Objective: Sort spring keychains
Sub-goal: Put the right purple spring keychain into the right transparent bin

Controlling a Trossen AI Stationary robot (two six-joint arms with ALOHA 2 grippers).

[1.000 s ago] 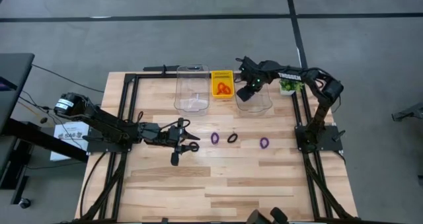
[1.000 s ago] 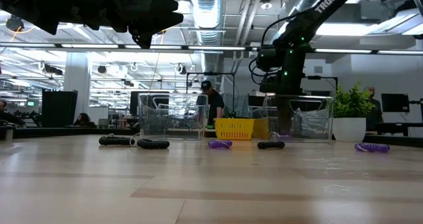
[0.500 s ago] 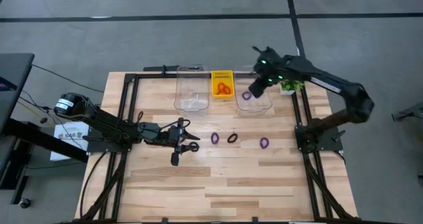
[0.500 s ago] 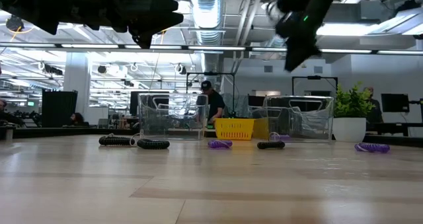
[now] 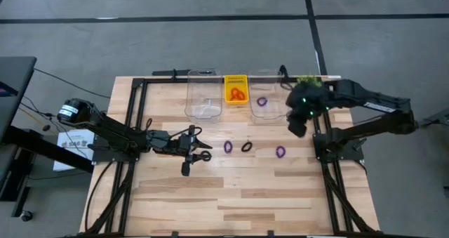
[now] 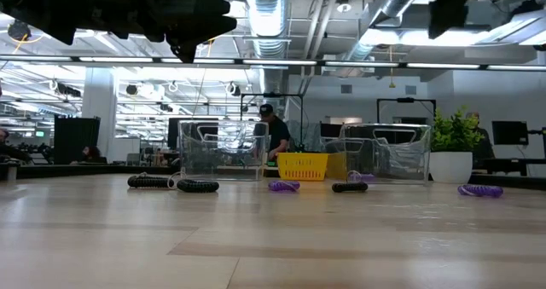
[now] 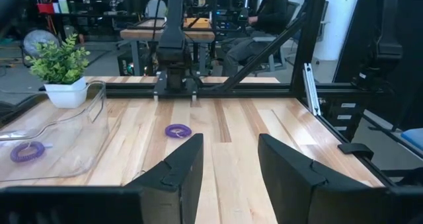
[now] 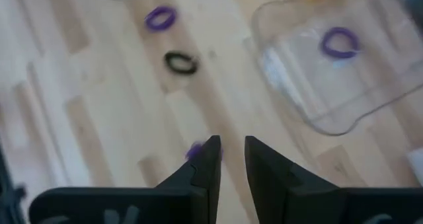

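Wooden surface [image 5: 231, 189]: it is carrying two clear bins, a yellow basket [image 5: 236, 89] and loose spring keychains.
Loose keychains: a purple one [image 5: 228, 147], a black one [image 5: 247, 147] and another purple one [image 5: 280, 151] are lying in a row in the middle of the surface.
Sorted keychains: one purple ring [image 5: 262, 102] is lying in the right clear bin [image 5: 269, 113]; orange-red ones [image 5: 237, 94] are sitting in the basket.
Left clear bin [image 5: 203, 94]: standing just beside the basket.
Left gripper [image 5: 204, 148]: it is hovering beside the row, fingers [image 7: 178, 171] spread apart and holding nothing.
Right gripper [image 5: 297, 126]: it is hanging near the right bin, fingers [image 8: 198, 174] nearly together with a narrow gap, grasping nothing.
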